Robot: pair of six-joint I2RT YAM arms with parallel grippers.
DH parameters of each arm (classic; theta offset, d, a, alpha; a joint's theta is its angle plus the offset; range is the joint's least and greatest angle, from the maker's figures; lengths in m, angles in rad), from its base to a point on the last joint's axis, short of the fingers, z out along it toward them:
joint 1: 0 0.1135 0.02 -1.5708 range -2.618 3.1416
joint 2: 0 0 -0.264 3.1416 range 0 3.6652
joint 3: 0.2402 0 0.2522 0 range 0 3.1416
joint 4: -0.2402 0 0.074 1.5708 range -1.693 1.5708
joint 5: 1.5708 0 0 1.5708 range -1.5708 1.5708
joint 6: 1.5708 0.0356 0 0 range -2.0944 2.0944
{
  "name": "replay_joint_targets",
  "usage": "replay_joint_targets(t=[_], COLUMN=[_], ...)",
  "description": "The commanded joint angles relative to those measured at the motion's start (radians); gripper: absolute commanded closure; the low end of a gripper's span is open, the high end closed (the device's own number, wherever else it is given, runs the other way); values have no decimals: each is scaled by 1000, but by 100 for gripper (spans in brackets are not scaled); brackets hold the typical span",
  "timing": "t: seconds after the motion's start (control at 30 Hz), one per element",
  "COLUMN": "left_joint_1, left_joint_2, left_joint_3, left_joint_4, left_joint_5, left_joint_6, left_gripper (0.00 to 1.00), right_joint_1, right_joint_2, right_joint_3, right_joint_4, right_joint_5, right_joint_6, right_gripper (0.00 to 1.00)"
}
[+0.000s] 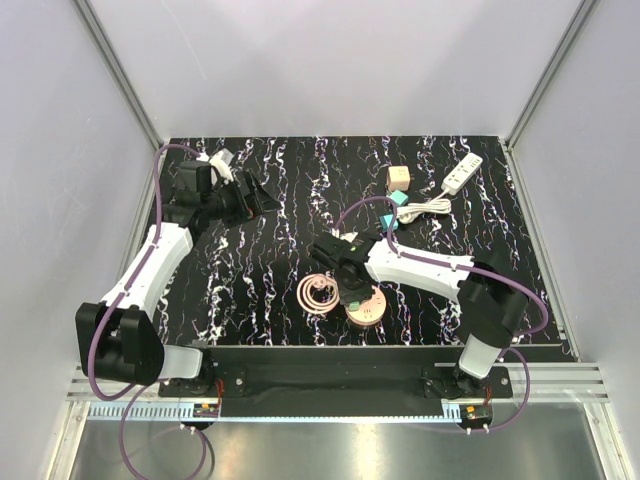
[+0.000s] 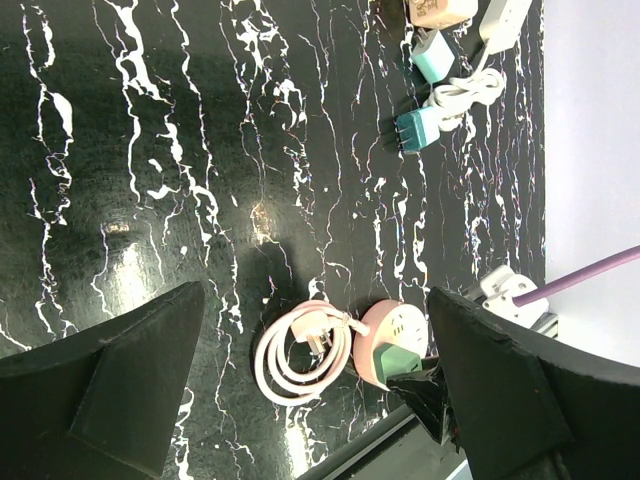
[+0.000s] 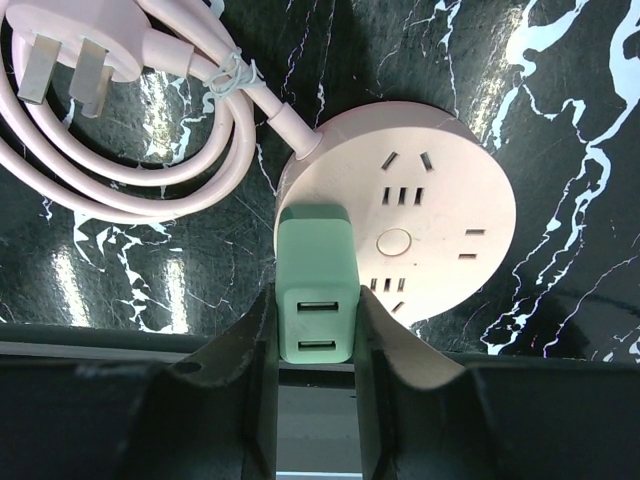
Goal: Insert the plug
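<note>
- The right gripper (image 3: 317,335) is clamped tight on the mint-green plastic charger plug (image 3: 316,262), which stands on the round pink socket hub (image 3: 440,230).
- Likely step: seating the plug; how deep its prongs sit is hidden.
- The next move calls for a straight press, then release.
- The left gripper (image 2: 318,392) is spread wide and holds nothing.

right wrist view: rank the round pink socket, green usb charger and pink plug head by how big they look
1. round pink socket, clearly the largest.
2 and 3, unranked: green usb charger and pink plug head look about alike. The charger sits nearer the camera, so that order is unsure.
</note>
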Motion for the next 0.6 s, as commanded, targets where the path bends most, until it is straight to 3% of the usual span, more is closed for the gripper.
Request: replay_joint_targets(t=[0.0, 0.33, 0.4, 0.47, 0.57], left_joint_1=[12, 17, 17, 17, 17], left_joint_2=[-25, -20, -18, -17, -17], left_joint_3=[-4, -4, -4, -4, -6], left_joint_4=[33, 34, 36, 39, 42], left_joint_5=[-8, -7, 1, 8, 12], left_joint_6=[-9, -4, -7, -9, -7], left_gripper=[1, 1, 1, 1, 1], right_joint_1=[19, 17, 17, 17, 17], right_joint_2=[162, 143, 110, 71, 31], right_joint_3=[-107, -82, -59, -30, 40], right_joint_4=[115, 92, 75, 69, 27], right_joint_5=[-129, -119, -99, -82, -19], right_joint_6=[3, 2, -15, -24, -43], right_gripper=[100, 99, 92, 68, 48])
